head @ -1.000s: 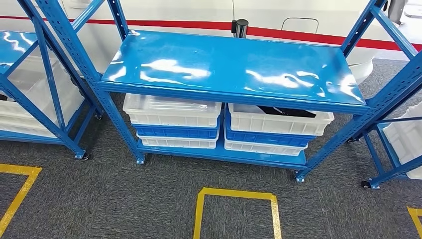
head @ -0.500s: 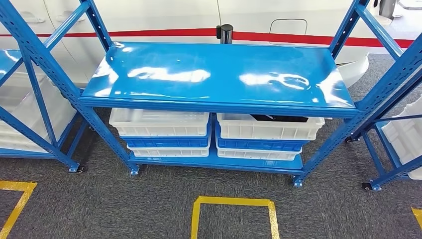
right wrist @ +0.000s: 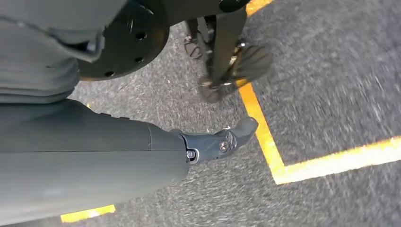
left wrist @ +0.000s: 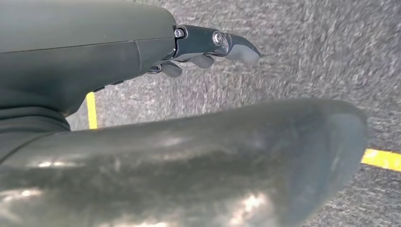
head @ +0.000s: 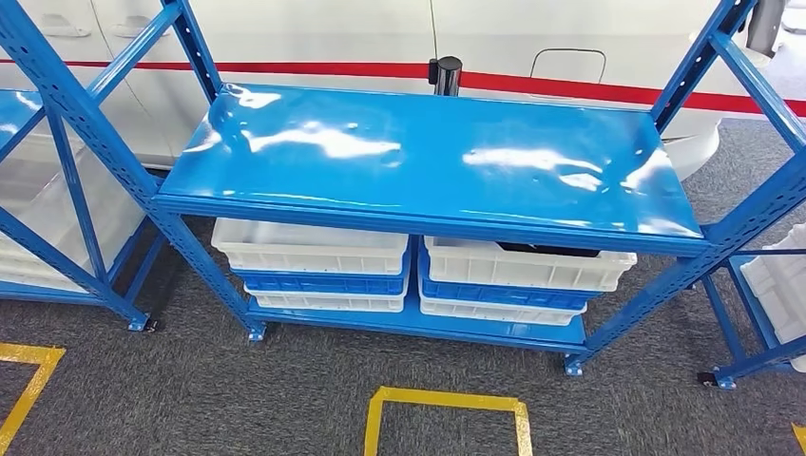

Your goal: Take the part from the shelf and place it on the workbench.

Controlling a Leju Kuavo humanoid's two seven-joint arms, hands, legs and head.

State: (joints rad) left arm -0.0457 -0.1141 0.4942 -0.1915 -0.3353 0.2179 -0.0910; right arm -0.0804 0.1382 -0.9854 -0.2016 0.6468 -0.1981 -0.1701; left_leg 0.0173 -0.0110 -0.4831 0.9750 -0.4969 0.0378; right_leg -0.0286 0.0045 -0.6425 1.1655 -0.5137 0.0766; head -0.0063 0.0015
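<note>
Head view is showing a blue shelf (head: pixel 428 152) filling the middle of the frame, its glossy top board bare. Under that board, two stacks of white and blue bins are sitting side by side. A dark part (head: pixel 548 249) is lying in the top bin of the right-hand stack (head: pixel 527 266), right of centre, its long axis running left to right across the frame. The left-hand stack's top bin (head: pixel 309 249) is showing nothing dark. A yellow floor square (head: pixel 447 413) is lying at the bottom centre.

Left wrist view is looking down at grey carpet; the left hand (left wrist: pixel 208 45) is hanging with fingers apart, holding nothing.

Right wrist view is showing the right hand (right wrist: pixel 222 142) over yellow tape, empty, fingers apparently loose. Judging by the part's place right of centre, the right hand is probably the nearer one.
</note>
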